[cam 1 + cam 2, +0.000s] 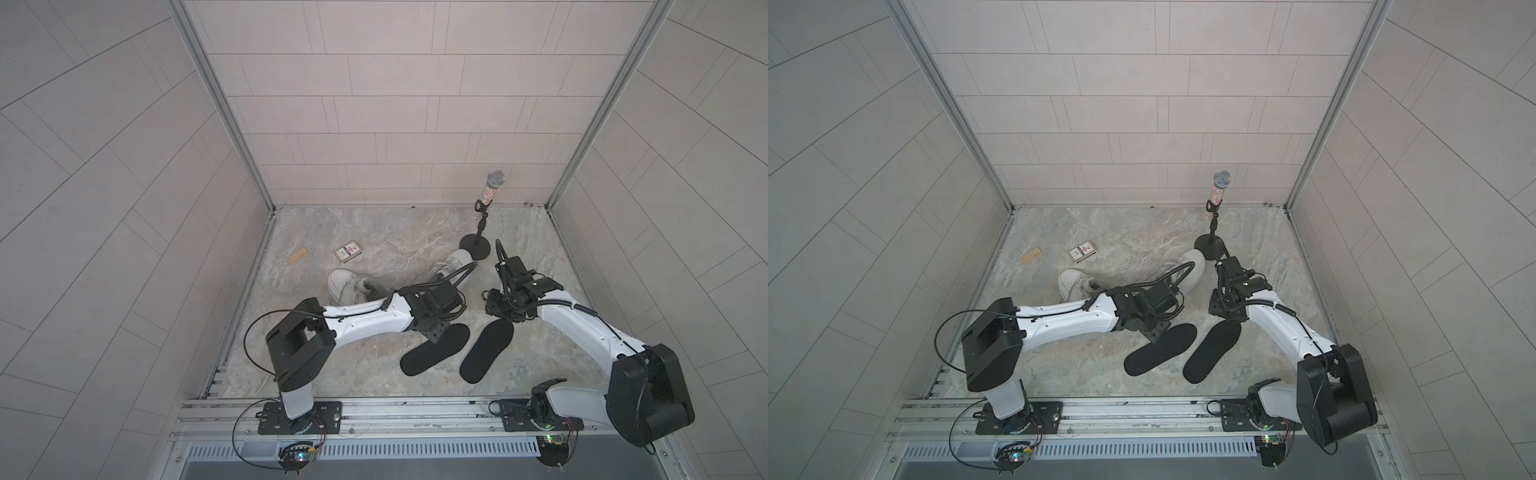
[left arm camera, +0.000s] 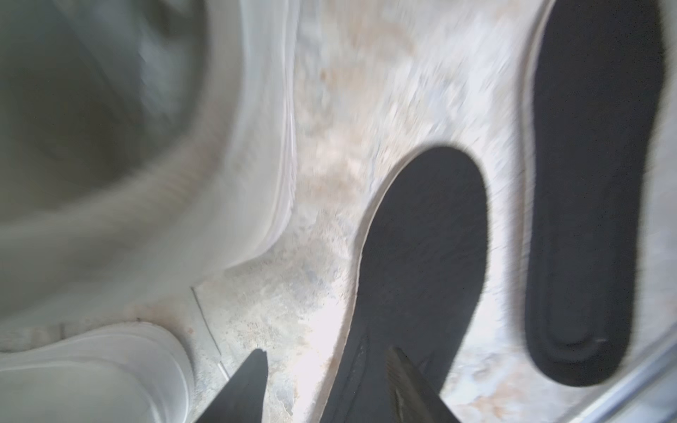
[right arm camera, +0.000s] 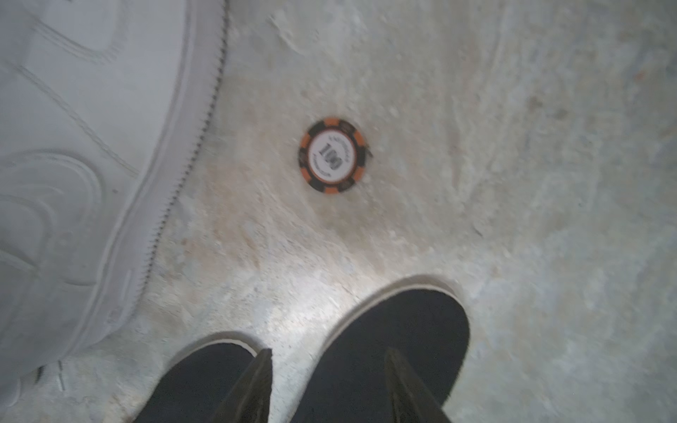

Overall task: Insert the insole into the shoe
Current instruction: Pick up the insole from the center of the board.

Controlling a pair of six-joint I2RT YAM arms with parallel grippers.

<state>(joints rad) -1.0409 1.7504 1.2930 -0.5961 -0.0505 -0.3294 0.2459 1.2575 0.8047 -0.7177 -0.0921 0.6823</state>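
Note:
Two black insoles lie side by side on the stone floor in both top views, one to the left (image 1: 436, 349) (image 1: 1160, 351) and one to the right (image 1: 486, 351) (image 1: 1212, 351). Behind them lie two white shoes, one (image 1: 349, 284) partly under my left arm and one (image 1: 455, 264) further back. My left gripper (image 1: 432, 333) (image 2: 328, 357) is open low over the far end of the left insole (image 2: 425, 238), straddling its edge. My right gripper (image 1: 504, 318) (image 3: 329, 355) hangs open over the far end of the right insole (image 3: 395, 329). Neither holds anything.
A microphone on a round stand (image 1: 484, 216) stands at the back right. A card box (image 1: 349, 252) and a small wooden block (image 1: 297, 254) lie at the back left. An orange poker chip (image 3: 332, 154) lies beyond the right insole, beside a shoe's sole (image 3: 91, 146).

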